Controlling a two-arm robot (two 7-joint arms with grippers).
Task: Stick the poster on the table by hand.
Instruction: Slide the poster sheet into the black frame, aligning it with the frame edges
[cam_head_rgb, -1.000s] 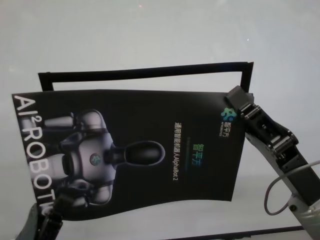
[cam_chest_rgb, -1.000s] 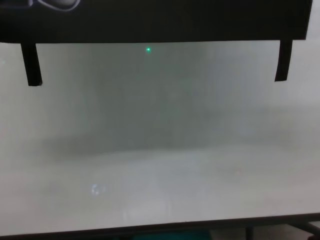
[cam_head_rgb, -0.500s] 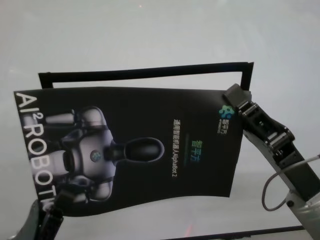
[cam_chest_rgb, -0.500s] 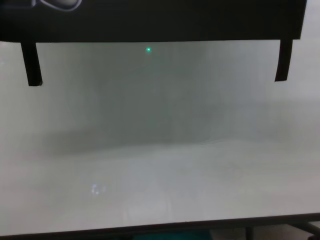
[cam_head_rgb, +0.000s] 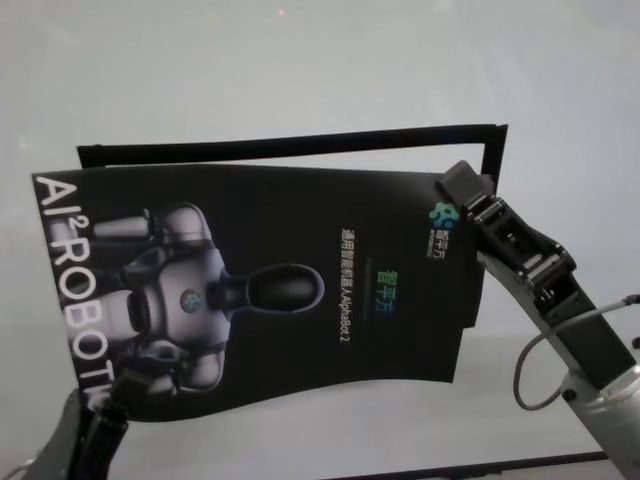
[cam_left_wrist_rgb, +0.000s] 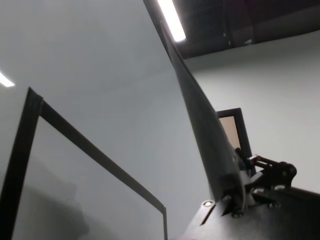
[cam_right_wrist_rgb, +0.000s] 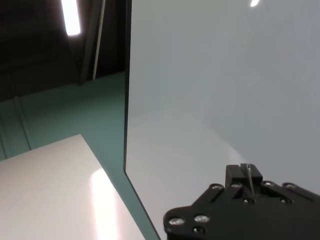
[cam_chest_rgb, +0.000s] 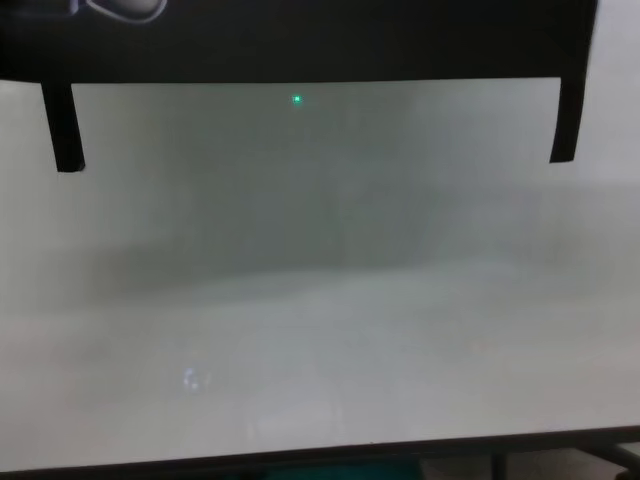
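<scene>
The poster (cam_head_rgb: 280, 290), a black glossy sheet with a grey-white robot picture and white letters, hangs in the air over the white table (cam_head_rgb: 300, 70). My left gripper (cam_head_rgb: 112, 398) is shut on its near left corner. My right gripper (cam_head_rgb: 462, 192) is shut on its far right corner. The sheet sags between them. In the left wrist view the poster (cam_left_wrist_rgb: 200, 120) shows edge-on, clamped in the left gripper (cam_left_wrist_rgb: 232, 202). In the right wrist view its thin edge (cam_right_wrist_rgb: 248, 172) sits in the right gripper (cam_right_wrist_rgb: 247, 186). In the chest view the poster (cam_chest_rgb: 300, 40) fills the top.
Narrow black strips (cam_head_rgb: 290, 146) mark three sides of a rectangle on the table under the poster's far edge. Their two side arms show in the chest view (cam_chest_rgb: 62, 125). The table's dark near edge (cam_head_rgb: 480, 466) runs along the bottom.
Both grippers carried the poster a little farther from me. Its far edge is now closer to the far black strip.
</scene>
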